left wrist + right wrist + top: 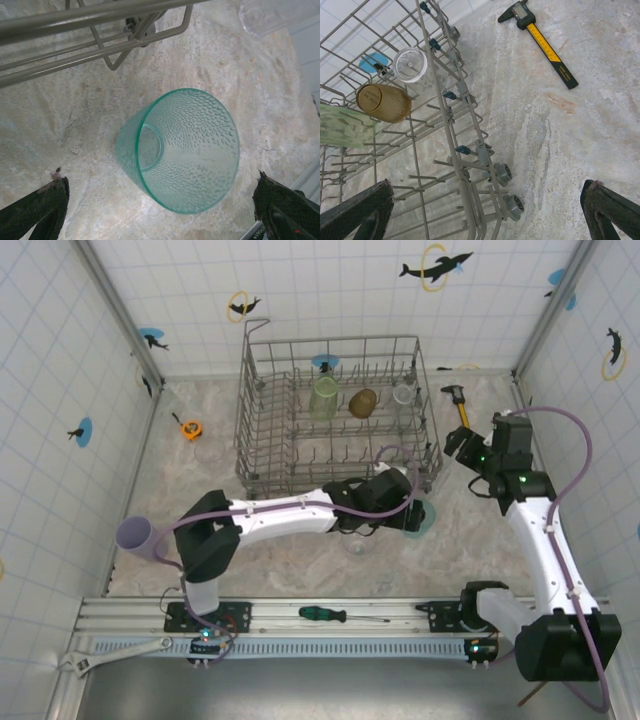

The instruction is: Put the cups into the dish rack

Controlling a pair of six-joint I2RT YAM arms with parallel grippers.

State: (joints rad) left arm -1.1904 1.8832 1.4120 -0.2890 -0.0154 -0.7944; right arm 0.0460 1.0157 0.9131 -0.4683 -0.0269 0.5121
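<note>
Inside dish rack (262,455), three cups (324,398) (362,402) (403,392), on table (200,480), three loose cups (180,150) (135,535) (357,542)

Seen from above, the left arm (300,515) hides most of the teal cup (426,522), and a glass (357,542) just below the arm is too faint to read, perhaps upright. In the left wrist view a clear cup (267,15) is blurred and cut by the top edge. In the right wrist view the green cup (342,127) runs off the left edge.

The teal cup (180,150) bears a droplet pattern. The amber cup (383,103) is dimpled, the green cup (345,127) pale, the lilac cup (135,534) plain. Grey rack (75,15); mottled beige tabletop (60,115).
</note>
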